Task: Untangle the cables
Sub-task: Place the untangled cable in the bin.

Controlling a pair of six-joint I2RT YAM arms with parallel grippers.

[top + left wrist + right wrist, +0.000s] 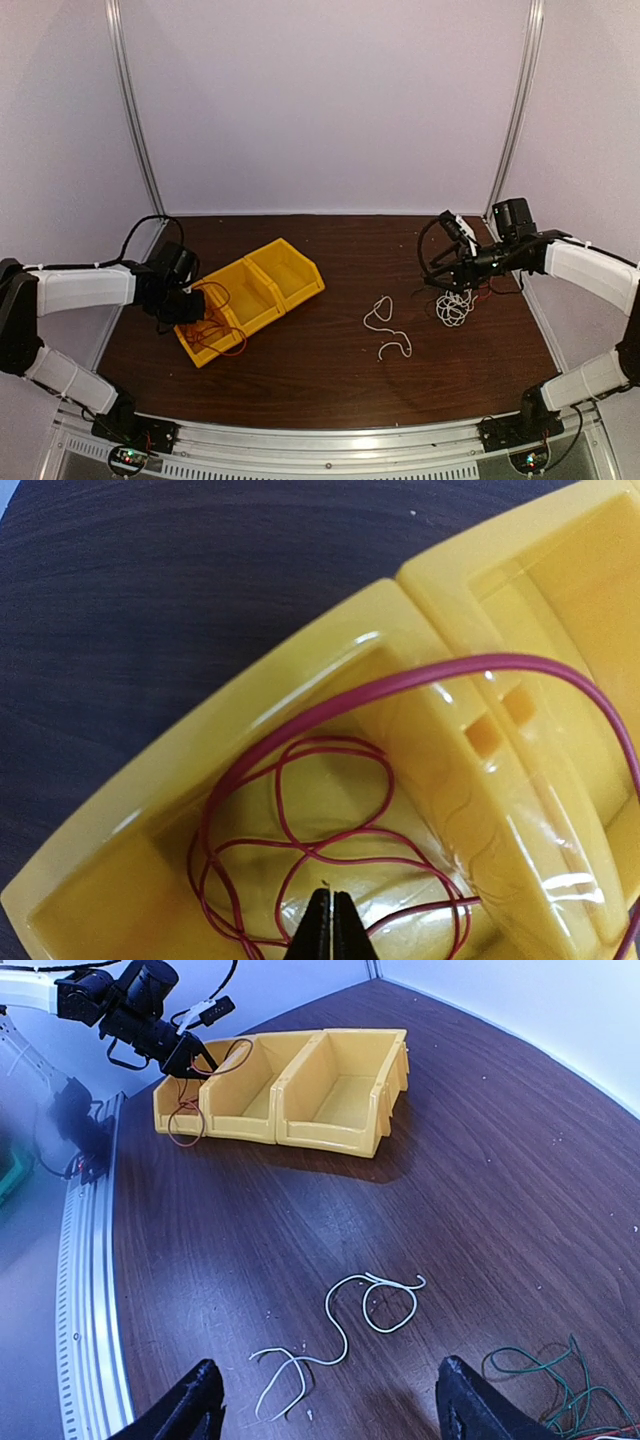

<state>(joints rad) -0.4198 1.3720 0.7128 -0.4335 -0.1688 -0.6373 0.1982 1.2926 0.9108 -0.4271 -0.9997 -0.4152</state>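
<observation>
Left gripper (pixel 330 925) fingers pressed shut over red cable (pixel 480 663) in yellow bin (pixel 150 810); right gripper (pixel 328 1370) fingers wide, empty, near white cable (pixel 340 1332) on table (pixel 480 1190).

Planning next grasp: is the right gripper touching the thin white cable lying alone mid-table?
Apart. Top external view: bare brown table shows between right gripper and thin white cable.

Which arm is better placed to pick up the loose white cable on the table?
Right. The right pincer is open, with the white cable just ahead of it; the left pincer is shut on the red cable at the yellow bin.
</observation>
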